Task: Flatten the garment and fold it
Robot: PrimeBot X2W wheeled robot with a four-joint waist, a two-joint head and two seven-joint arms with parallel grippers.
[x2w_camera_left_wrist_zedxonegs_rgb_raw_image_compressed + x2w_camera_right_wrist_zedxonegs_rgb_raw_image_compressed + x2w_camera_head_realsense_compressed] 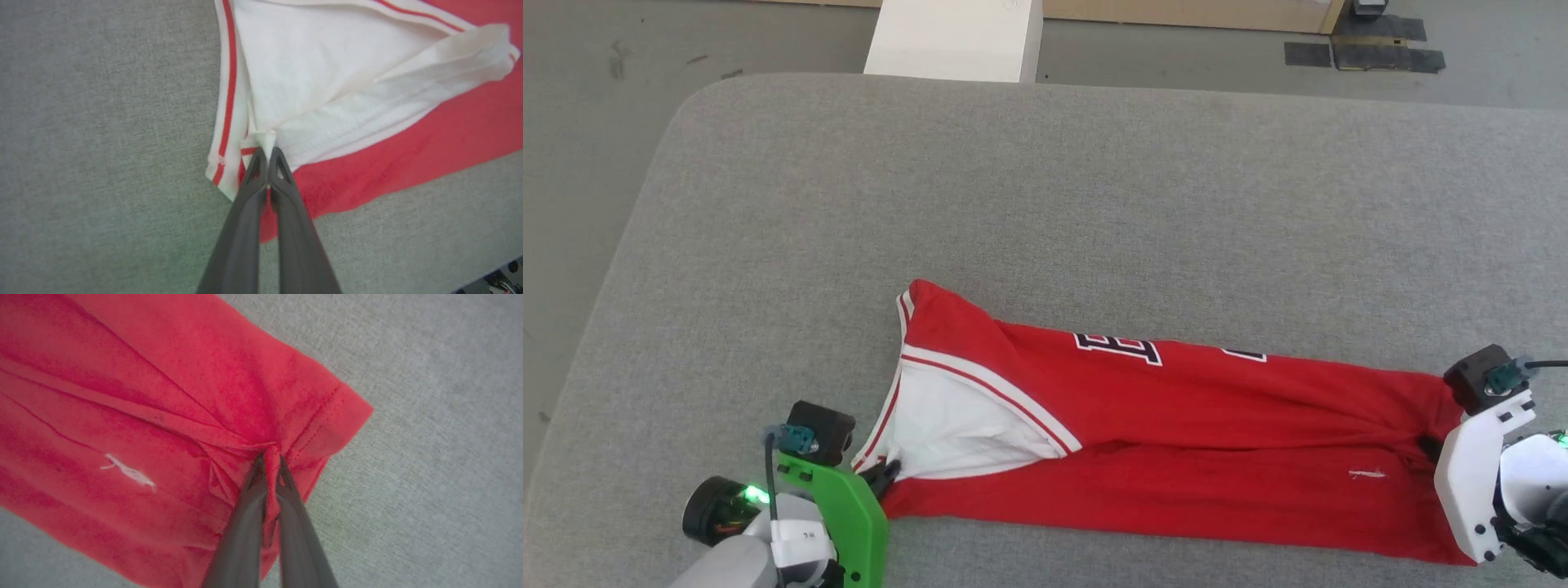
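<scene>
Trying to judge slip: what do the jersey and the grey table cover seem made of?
The jersey: soft matte knit, probably cotton or a blend; it gathers in fine creases, with a stitched hem. The table cover: grey matte fabric, felt-like or woven; flecked, fuzzy texture.

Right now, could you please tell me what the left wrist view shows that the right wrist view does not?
Left wrist view: the left tool shut on a pinch of white sleeve beside its red-striped trim. Right wrist view: the right tool shut on the bunched red hem, with a small white mark nearby. Both: the garment, its red cloth lying on the grey surface.
</scene>
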